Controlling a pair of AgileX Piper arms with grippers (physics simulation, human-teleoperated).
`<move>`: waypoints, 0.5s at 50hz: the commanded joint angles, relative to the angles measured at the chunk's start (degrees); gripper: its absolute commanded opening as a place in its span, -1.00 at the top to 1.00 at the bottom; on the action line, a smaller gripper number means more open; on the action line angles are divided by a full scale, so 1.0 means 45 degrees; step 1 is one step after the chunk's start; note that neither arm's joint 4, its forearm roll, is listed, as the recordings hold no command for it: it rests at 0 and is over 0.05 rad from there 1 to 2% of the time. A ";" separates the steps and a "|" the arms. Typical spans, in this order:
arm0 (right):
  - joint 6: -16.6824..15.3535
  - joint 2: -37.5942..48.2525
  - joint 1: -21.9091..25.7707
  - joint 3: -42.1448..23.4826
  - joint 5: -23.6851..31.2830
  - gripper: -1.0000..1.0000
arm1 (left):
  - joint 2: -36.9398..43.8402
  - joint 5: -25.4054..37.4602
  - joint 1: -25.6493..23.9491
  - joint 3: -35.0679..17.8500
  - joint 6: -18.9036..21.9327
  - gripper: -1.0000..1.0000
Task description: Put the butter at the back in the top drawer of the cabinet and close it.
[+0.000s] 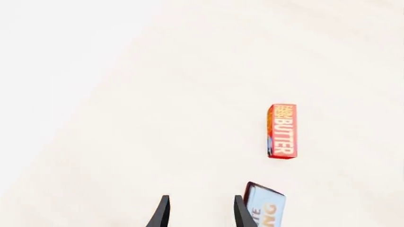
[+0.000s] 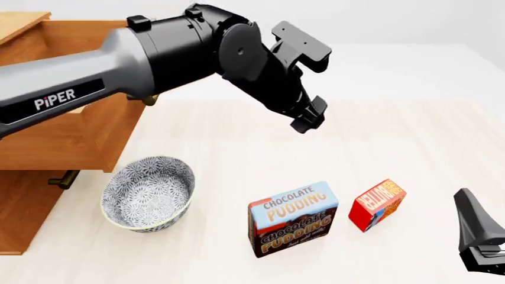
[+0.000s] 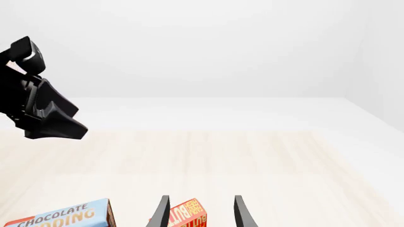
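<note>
The butter, a small red box with an orange top, lies on the table to the right of the chocolate pudding box. The left wrist view looks down on the butter. My left gripper hangs high over the middle of the table, open and empty. At the front right my right gripper stands low and open, with the butter a short way ahead of its fingers and not touching them. The cabinet stands at the left, its top drawer pulled out.
A brown-and-blue chocolate pudding box stands left of the butter. Further left, in front of the cabinet, sits a patterned grey bowl. A brass handle sticks out below the open drawer. The left gripper's fingers show at the left edge of the right wrist view.
</note>
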 commanded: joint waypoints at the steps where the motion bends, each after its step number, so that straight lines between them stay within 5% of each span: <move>1: 0.0000 0.0000 0.0000 0.0000 0.0000 -1.00 | 0.0889 0.0141 -0.0318 -0.0780 -0.0015 -1.00; 25: 0.0000 0.0000 0.0000 0.0000 0.0000 -1.00 | 0.2271 0.0544 -0.0997 -0.2077 -0.0262 -1.00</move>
